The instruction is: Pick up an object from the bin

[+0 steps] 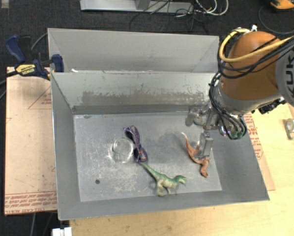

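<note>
The hand [205,149], open or closed I cannot tell, is right by the curvy orange toy animal [191,153], with a green toy dinosaur [165,180] near.

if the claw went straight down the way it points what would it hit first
Probably the orange toy lizard lying at the bin's right side, directly under the claw. Depth is unclear from above, so it might miss it and meet the bin floor.
</note>
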`<state>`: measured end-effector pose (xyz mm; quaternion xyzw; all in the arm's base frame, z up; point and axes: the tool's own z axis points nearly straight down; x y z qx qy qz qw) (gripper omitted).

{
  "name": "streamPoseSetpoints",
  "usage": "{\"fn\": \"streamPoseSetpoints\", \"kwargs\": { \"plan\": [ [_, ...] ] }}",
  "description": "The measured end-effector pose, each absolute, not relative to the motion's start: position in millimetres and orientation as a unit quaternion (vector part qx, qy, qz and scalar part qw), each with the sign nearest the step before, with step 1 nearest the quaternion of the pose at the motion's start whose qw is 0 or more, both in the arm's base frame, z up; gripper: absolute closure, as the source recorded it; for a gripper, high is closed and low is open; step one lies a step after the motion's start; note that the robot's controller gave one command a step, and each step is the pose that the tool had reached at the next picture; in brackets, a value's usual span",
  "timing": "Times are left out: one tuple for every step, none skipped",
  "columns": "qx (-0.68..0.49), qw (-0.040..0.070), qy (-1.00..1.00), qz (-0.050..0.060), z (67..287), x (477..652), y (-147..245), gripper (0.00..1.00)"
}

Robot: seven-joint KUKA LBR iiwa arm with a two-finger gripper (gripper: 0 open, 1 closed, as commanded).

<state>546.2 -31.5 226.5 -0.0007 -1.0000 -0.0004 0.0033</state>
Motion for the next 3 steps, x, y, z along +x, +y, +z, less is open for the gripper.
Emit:
{"fn": "streamPoseSetpoints", "kwargs": {
  "plan": [
    [0.000, -0.001, -1.000, 0.000, 231, 547.6, -31, 0.00],
    [0.008, -0.001, -1.000, 0.000, 152, 555.6, -80, 0.00],
    [0.041, 0.000, -0.999, -0.001, 117, 549.2, -83, 0.00]
  ]
}}
